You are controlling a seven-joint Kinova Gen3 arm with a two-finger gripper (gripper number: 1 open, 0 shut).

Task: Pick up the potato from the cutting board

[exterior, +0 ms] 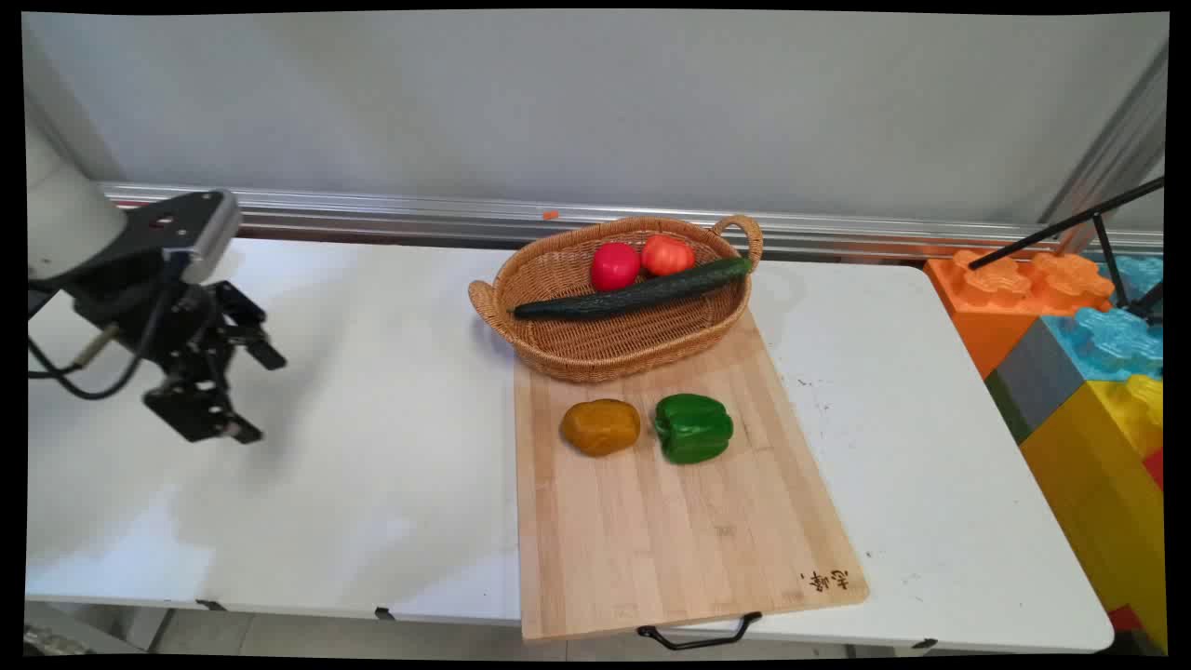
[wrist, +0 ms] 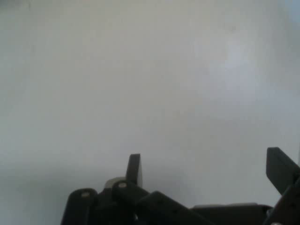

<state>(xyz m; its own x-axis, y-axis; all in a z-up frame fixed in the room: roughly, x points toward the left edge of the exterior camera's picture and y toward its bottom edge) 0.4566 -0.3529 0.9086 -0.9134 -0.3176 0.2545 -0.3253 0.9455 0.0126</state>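
Note:
My black gripper [exterior: 259, 395] hangs open over the bare left part of the white table [exterior: 372, 419], holding nothing. In the hand view the gripper [wrist: 206, 168] shows both fingers wide apart with only white tabletop between them. Far to its right lies a bamboo cutting board [exterior: 679, 521] with a brown potato [exterior: 601, 426] and a green bell pepper [exterior: 693, 427] side by side. A wicker basket [exterior: 605, 358] rests on the board's far end; it holds a long cucumber [exterior: 633, 295], a red tomato [exterior: 614, 266] and an orange-red tomato [exterior: 667, 254].
Large toy blocks [exterior: 1079, 354] in orange, blue, grey and yellow stand off the table's right end. A black tripod leg [exterior: 1070, 223] crosses above them. An aluminium rail [exterior: 419, 212] runs along the wall behind the table.

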